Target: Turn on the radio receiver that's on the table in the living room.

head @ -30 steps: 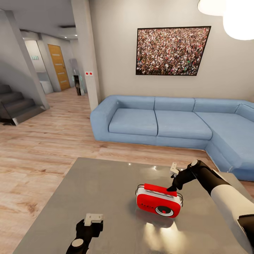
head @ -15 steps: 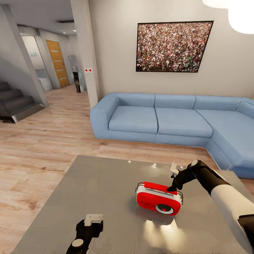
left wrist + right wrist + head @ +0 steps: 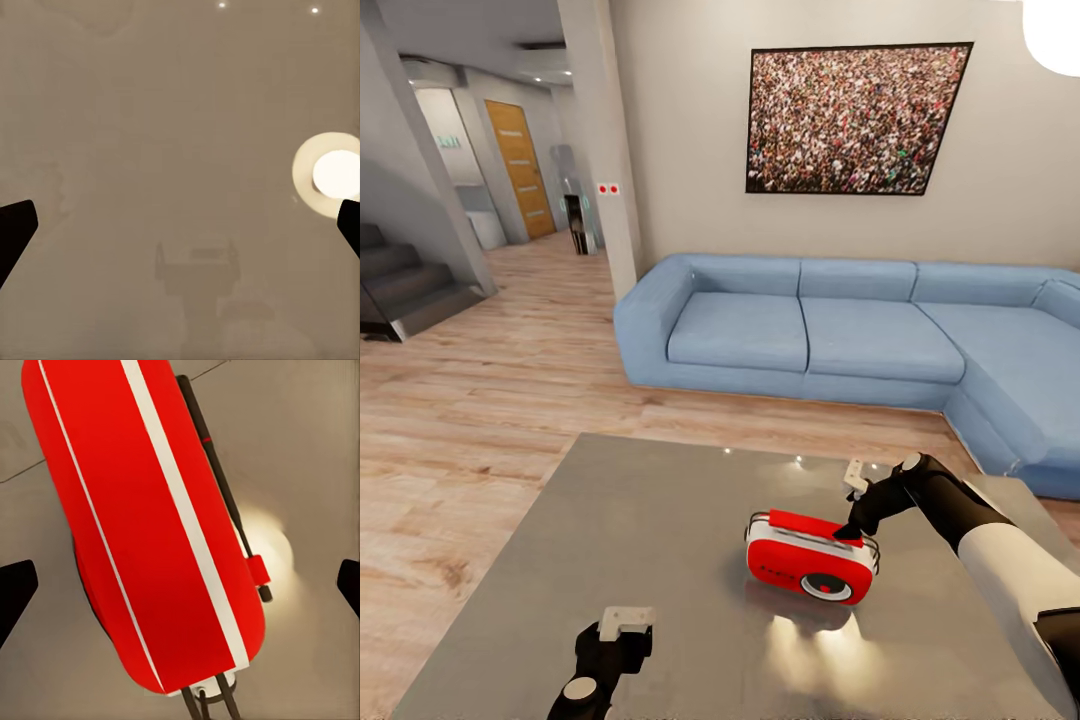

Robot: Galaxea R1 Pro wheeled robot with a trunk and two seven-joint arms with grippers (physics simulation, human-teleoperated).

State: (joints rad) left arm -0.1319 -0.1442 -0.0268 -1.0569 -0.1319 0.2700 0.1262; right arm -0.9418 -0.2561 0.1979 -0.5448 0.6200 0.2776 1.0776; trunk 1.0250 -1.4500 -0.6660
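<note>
- one radio (image 3: 812, 556) stands upright on the table (image 3: 660, 540), right of centre.
- your right gripper (image 3: 849, 512) hovers above its top, fingers apart.
- your left gripper (image 3: 624, 625) hovers near the table's front edge, fingers apart.

Table (image 3: 660, 540): low, rectangular, with a glossy grey top that mirrors lamp glare and ceiling spots; it stands on a light wood plank floor (image 3: 480, 400), in front of a blue corner sofa (image 3: 840, 335). On it: one red radio (image 3: 812, 569), upright, white-rimmed, round dial facing the near edge, placed right of centre. Its faint reflection shows beneath it.
</note>
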